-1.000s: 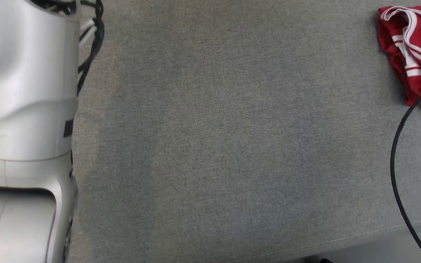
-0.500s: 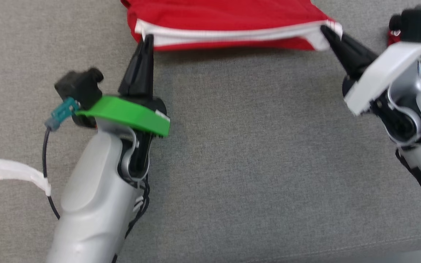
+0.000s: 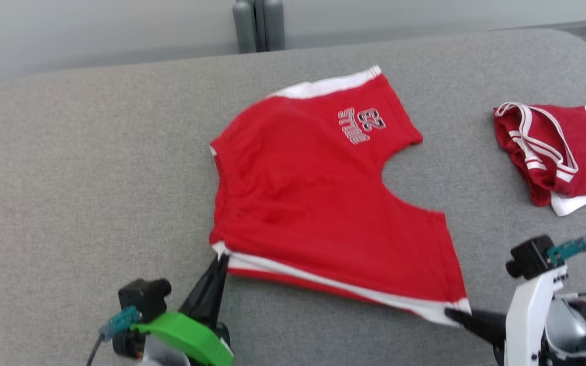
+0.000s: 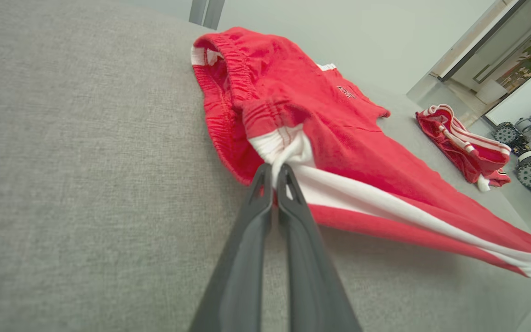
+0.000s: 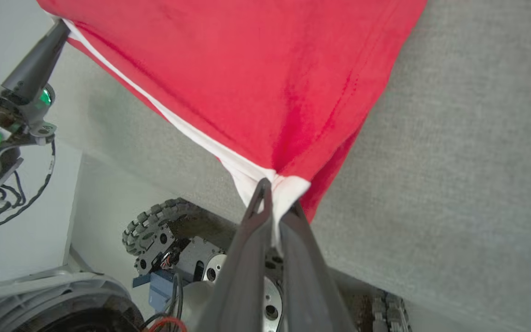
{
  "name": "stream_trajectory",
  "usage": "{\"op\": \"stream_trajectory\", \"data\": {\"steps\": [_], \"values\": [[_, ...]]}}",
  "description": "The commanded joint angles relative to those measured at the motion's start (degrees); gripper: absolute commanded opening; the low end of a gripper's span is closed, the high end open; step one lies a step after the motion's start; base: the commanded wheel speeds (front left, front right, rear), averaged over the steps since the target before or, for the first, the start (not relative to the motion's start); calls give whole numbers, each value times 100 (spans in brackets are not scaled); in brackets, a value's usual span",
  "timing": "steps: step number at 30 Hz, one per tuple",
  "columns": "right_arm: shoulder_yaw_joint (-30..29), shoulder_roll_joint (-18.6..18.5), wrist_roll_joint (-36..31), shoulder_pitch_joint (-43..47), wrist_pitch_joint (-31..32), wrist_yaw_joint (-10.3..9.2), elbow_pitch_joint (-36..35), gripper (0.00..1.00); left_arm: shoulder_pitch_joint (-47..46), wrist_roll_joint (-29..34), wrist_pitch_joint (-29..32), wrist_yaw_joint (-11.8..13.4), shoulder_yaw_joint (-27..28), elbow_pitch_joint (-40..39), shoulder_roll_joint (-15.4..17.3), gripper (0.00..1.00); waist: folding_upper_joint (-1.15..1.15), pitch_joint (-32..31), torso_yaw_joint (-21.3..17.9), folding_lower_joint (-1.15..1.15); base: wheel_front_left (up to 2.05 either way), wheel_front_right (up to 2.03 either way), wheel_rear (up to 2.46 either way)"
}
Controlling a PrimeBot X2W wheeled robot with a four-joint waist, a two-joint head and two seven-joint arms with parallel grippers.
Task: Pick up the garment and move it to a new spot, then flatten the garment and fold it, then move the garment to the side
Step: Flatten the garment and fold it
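The garment [image 3: 313, 203] is a pair of red shorts with white trim, lying spread on the grey padded surface [image 3: 94, 178]. Its near white-striped edge is stretched between my two grippers and lifted a little. My left gripper [image 3: 220, 262] is shut on the near left corner, seen close in the left wrist view [image 4: 274, 168] where the white trim bunches at the fingertips. My right gripper [image 3: 450, 314] is shut on the near right corner, and in the right wrist view [image 5: 272, 184] the garment [image 5: 247, 69] fans away from it.
A second red and white garment [image 3: 552, 152] lies folded at the right of the surface. A grey post [image 3: 257, 25] stands behind the far edge. The robot's wheeled base [image 5: 155, 226] sits below the surface's front edge.
The head camera has tilted up, so the whole garment and the far edge are now in the picture. Both grippers keep their hold on the garment's near corners.
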Motion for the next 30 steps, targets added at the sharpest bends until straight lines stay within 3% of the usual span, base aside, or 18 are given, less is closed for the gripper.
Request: {"op": "stream_trajectory", "data": {"steps": [1,8,13,19,25,30], "values": [[-210,62,-128,406,292,-17,-120,0,331,-49,113,133,27,-143,154,0,0,-573,104,1,0,0,0],[-1144,993,-606,1772,1544,-14,-1196,0,1660,-11,1034,676,-310,-1408,582,0,0,-717,216,1,0,0,0],[-1541,1345,-933,1587,1583,-13,-1791,0,1902,-109,1330,865,-350,-2299,648,0,0,-694,285,1,0,0,0],[-1502,953,-1003,510,1216,-13,-1344,0,995,55,1601,804,-454,-2264,464,0,0,-504,356,1,0,0,0],[-1156,470,-1089,-822,728,-13,-457,0,-168,46,1720,709,-464,-1414,29,0,0,-121,462,1,0,0,0],[-483,146,-1384,-1957,39,-14,344,0,-1003,53,1613,716,-375,-645,-269,0,0,277,526,1,0,0,0]]}}
